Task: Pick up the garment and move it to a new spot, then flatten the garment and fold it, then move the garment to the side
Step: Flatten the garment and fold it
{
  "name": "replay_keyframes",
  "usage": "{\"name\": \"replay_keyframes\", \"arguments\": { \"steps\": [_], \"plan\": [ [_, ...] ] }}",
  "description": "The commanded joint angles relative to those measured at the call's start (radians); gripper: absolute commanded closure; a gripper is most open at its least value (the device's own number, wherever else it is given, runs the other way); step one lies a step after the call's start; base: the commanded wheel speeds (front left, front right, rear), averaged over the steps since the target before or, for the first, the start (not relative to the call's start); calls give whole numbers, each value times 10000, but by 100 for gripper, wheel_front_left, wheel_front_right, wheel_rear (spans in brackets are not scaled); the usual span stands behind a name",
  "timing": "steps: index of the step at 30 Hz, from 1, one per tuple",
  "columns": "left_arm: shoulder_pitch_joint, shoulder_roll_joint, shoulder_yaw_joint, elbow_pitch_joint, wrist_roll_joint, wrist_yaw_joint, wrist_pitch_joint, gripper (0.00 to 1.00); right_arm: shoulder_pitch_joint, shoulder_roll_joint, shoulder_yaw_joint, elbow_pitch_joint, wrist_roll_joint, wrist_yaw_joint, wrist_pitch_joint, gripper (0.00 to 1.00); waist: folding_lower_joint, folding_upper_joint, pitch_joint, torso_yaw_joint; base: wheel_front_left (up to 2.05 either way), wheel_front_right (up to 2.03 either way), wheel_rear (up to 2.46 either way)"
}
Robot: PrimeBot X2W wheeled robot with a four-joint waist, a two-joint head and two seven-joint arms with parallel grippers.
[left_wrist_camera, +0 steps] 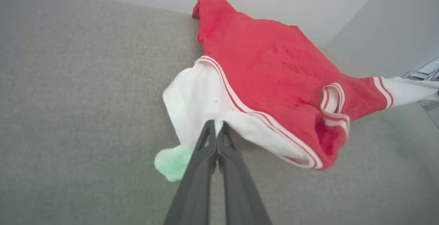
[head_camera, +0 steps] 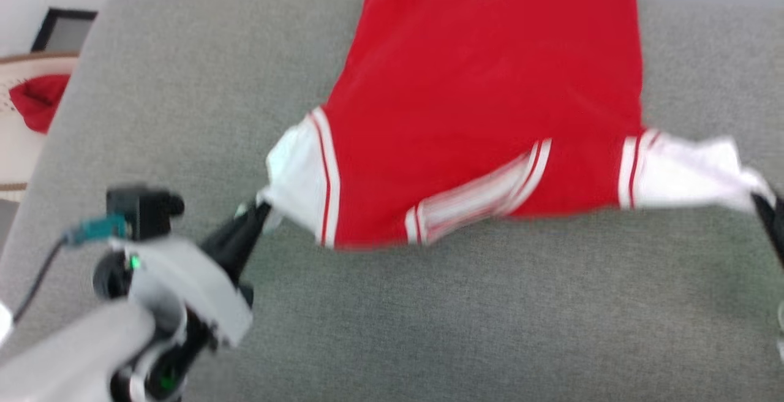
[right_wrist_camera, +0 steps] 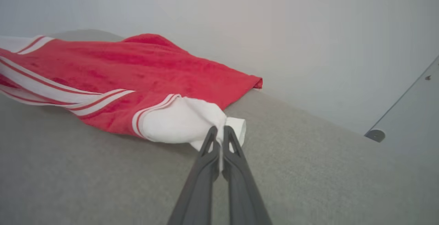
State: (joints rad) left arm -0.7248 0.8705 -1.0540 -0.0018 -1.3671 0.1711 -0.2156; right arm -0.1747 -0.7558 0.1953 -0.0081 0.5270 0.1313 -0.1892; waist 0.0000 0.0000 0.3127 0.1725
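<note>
From the head view, the garment (head_camera: 490,95) lies spread over the upper middle of the grey table (head_camera: 429,316). Its plain red side is up, and its far hem is at the top of the frame. The left tool (head_camera: 260,212), at centre left, is pinched on the end of one white sleeve. The right tool (head_camera: 762,203), at the right edge, is pinched on the other, so the shirt is drawn taut between them. The near edge with the striped trim looks slightly raised off the table. At the far left edge a cream basket (head_camera: 12,144) stands beside the table, with a small red cloth (head_camera: 37,102) that seems to lie in it.

In the left wrist view, the left tool (left_wrist_camera: 216,125) has its fingers pressed together on the white sleeve cloth at centre frame. The red body runs off towards the upper right.

In the right wrist view, the right tool (right_wrist_camera: 219,130) is likewise closed tight on the sleeve cuff at centre frame, and the body of the shirt stretches away to the left.

I'd say the flattening step is in hand, with the shirt pulled out wide by its sleeves. The next move calls for lowering both sleeves together, with the stretch held so no wrinkle creeps back. Then the tools can let go and start the fold.
</note>
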Motion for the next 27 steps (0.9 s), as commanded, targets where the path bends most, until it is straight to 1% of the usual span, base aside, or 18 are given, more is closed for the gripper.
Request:
{"name": "replay_keyframes", "arguments": {
  "steps": [1,3,4,8,11,15,16,20,27],
  "plan": [
    [692,269,-92,-556,-171,268,-123,100,859,-213,-212,-409,-313,-10,66,100,0,0,-435,-33,0,0,0],
    [1227,466,-78,-918,-349,461,-239,100,1613,-150,-376,-636,-398,-10,95,100,0,0,-485,-52,0,0,0],
    [1227,466,-78,-918,-349,461,-239,100,1613,-150,-376,-636,-398,-10,95,100,0,0,-485,-52,0,0,0],
    [2182,589,8,-1298,-710,664,-381,100,3022,-167,-684,-1021,-707,-10,133,100,0,0,-536,-10,0,0,0],
    [2806,704,218,-1416,-958,865,-442,100,3902,-138,-1018,-1007,-874,-10,-94,100,0,0,-489,-24,0,0,0],
    [3621,803,554,-1482,-1175,1124,-482,100,4751,194,-1676,-707,-948,-10,-374,100,0,0,-420,-75,0,0,0],
    [3789,786,643,-1495,-1198,1179,-489,100,4881,371,-1824,-636,-876,-12,-439,100,0,0,-397,-91,0,0,0],
    [4317,605,861,-1445,-1212,1278,-492,100,5126,704,-2009,-506,-848,-12,-578,100,0,0,-328,-144,0,0,0],
    [4446,213,814,-1197,-985,1340,-495,100,4927,777,-1604,-371,-623,-12,-379,100,0,0,-233,-152,0,0,0]
  ]
}}
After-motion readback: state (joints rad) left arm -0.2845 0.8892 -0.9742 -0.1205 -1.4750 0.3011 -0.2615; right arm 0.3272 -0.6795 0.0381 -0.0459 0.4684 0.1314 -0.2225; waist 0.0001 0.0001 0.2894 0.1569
